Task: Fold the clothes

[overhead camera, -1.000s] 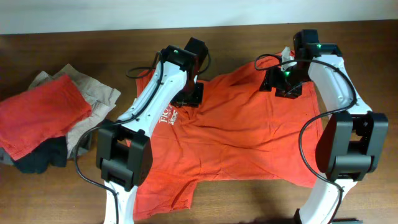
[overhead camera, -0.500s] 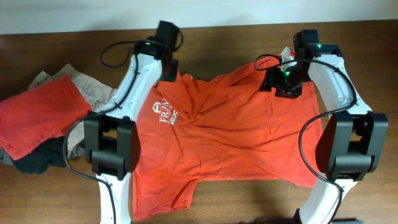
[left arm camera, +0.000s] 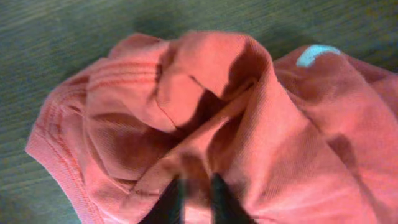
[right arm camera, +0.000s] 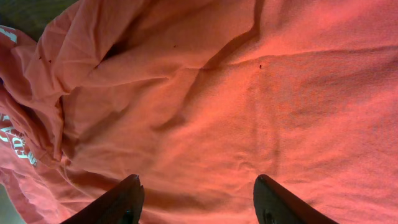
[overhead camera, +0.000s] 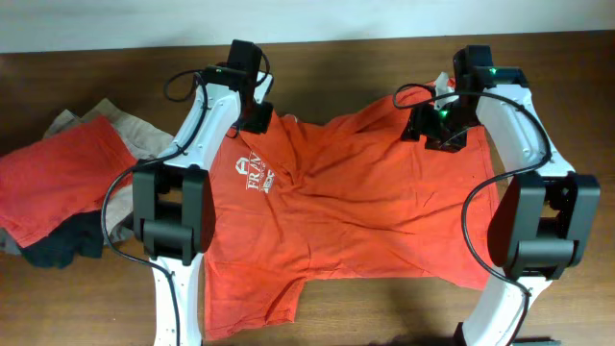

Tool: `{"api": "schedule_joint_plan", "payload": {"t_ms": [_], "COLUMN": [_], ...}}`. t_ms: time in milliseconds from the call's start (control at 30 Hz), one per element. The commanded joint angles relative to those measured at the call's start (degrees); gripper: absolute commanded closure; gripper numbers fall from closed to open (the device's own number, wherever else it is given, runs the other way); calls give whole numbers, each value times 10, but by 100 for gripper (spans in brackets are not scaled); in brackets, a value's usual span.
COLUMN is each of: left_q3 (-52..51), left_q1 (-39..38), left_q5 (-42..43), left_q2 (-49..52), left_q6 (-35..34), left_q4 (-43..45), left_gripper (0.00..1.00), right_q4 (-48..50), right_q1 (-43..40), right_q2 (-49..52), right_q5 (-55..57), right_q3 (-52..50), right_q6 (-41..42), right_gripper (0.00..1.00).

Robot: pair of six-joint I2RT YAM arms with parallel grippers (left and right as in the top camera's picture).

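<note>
- A wooden table (overhead camera: 96,58) is seen from above, with an orange T-shirt (overhead camera: 365,211) spread across its middle, between the two robot arms.
- The shirt lies crumpled rather than flat, with creases running across it. A white logo (overhead camera: 255,176) shows on its left part.
- The left gripper (overhead camera: 258,117) sits at the shirt's far left corner, at the edge of the cloth.
- In the left wrist view, the left gripper (left arm camera: 194,200) has its dark fingers (left arm camera: 171,200) close together, pinching a raised fold of orange cloth. A bunched, hemmed edge of the shirt lies beyond it on the bare table.
- The right gripper (overhead camera: 437,130) is over the shirt's far right part.
- In the right wrist view, the right gripper (right arm camera: 199,199) has its fingers (right arm camera: 124,202) spread wide apart, with nothing between them. Rumpled orange cloth fills the view beneath it. Whether the tips touch the cloth cannot be told.
- At the table's left edge, well apart from the orange shirt, is a loose pile. A red shirt (overhead camera: 58,183) lies on top, over a beige garment (overhead camera: 144,144) and a dark garment (overhead camera: 58,245).
</note>
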Motion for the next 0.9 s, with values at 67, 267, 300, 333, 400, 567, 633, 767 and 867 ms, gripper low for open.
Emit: {"api": "schedule_joint_plan", "payload": {"t_ms": [67, 267, 300, 333, 400, 567, 633, 767, 867], "left_q3": [10, 64, 75, 83, 88, 80, 79, 79, 79], "left_q1": [7, 8, 8, 8, 8, 14, 17, 24, 28], "left_q5": [12, -49, -49, -48, -46, -44, -43, -17, -2], "left_q2": [4, 1, 0, 0, 0, 17, 27, 48, 59], "left_q6": [12, -19, -19, -19, -19, -16, -12, 2, 7], "left_q4": [-44, -125, -133, -138, -138, -119, -112, -96, -88], "left_gripper": [100, 99, 99, 99, 81, 54, 51, 50, 50], "right_q4": [-5, -7, -7, -7, -7, -8, -9, -8, -8], "right_q1": [3, 3, 3, 3, 3, 3, 3, 3, 3], "right_q2": [6, 6, 6, 6, 6, 6, 6, 6, 6], "right_q5": [5, 5, 5, 5, 5, 5, 5, 5, 5], "right_q3": [-3, -3, -3, -3, -3, -3, -3, -3, -3], "right_q6": [-5, -4, -4, -5, -4, -5, -4, -5, -4], "right_gripper": [41, 41, 41, 41, 41, 41, 41, 41, 41]}}
